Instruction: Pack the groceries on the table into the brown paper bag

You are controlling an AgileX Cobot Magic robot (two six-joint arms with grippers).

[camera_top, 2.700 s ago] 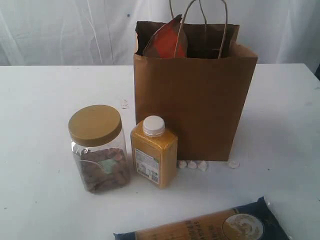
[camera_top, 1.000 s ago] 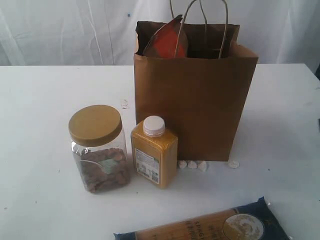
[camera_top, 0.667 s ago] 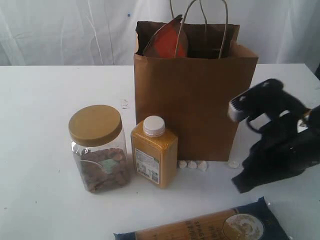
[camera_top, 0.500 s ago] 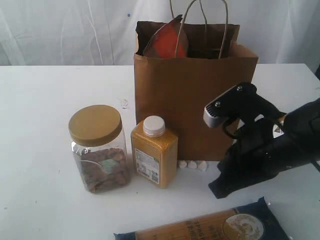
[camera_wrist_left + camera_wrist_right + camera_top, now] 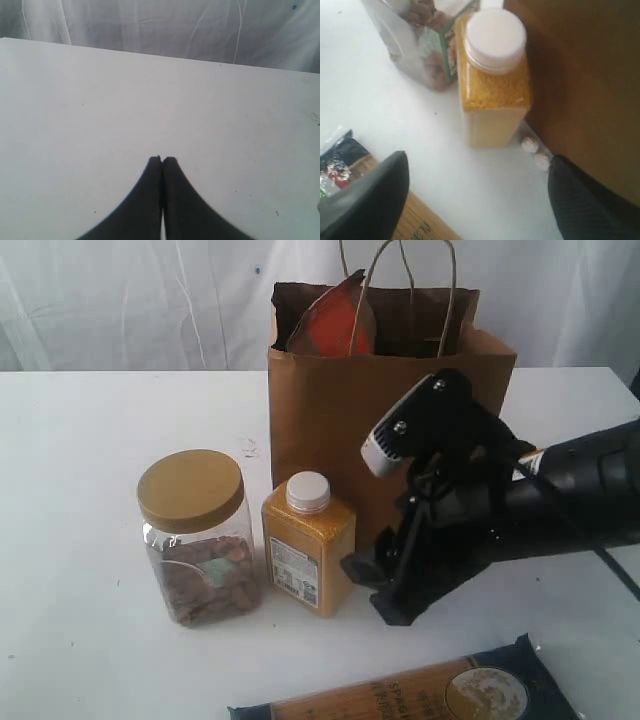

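Bottle [image 5: 307, 555] seems rigid and weighty to us, best taken mid-body; right gripper [image 5: 477, 160] spread wide, left gripper [image 5: 162, 159] pressed together.

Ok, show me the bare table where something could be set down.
Widest bare patch: the table left of the clear jar and brown paper bag, back to the curtain. Crowded: in front of the bag, where the yellow bottle, right gripper and long packet bunch together.
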